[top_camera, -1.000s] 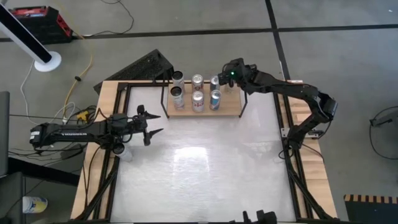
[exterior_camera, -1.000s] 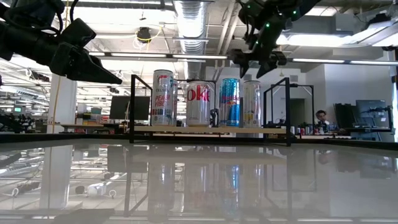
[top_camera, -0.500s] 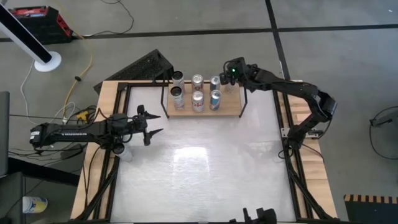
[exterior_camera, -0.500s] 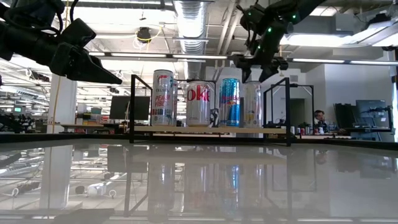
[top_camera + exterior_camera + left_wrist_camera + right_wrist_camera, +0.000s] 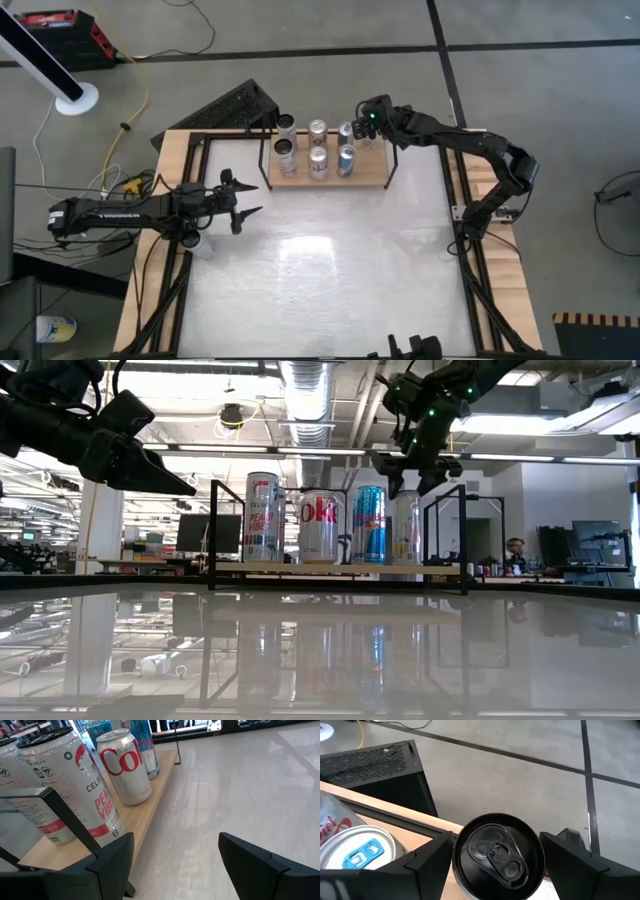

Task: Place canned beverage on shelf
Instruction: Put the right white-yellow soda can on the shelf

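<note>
The shelf, a light-wood board in a black wire frame, stands at the table's far edge with several cans on it. In the low view a Celsius can, a Coke can, a blue can and a pale can stand upright on their bases. My right gripper is open. Its fingers stand on either side of the black top of the pale can at the shelf's far right. My left gripper is open and empty above the table's left part, pointing right, past the shelf's front.
A black mesh rack sits just beyond the table's far left corner. The wire frame's uprights flank the cans. White tabletop spreads in front of the shelf. A person sits far back in the room.
My right gripper has come down a little over the pale can, and its fingertips are now level with the can's top. The cans have kept still.
</note>
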{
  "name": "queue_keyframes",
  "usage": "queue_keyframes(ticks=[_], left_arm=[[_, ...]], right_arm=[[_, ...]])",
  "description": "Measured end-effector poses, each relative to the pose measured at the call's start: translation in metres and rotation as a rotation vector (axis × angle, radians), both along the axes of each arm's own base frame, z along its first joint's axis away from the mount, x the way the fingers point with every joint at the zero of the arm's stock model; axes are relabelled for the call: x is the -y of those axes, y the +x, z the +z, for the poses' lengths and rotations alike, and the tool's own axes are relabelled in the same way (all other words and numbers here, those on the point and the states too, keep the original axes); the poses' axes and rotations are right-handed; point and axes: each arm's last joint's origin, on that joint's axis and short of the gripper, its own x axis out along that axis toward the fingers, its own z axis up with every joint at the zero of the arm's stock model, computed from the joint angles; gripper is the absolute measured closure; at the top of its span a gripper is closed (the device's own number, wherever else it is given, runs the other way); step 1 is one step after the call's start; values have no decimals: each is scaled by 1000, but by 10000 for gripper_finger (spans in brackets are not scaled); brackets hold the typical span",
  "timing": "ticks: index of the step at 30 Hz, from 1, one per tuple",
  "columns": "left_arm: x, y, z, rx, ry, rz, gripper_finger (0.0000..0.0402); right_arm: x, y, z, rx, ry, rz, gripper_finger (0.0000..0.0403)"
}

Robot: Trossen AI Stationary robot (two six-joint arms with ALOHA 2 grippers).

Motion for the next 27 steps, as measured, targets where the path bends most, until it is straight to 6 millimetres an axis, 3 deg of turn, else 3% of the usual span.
queue_keyframes(ticks=[7,27], left_arm=[[0,0,0,-1,1,0,127],[0,0,0,0,0,0,127]], right_arm=[[-2,0,-1,24,19,-29,108],[-19,0,-5,85,4,-243,110]])
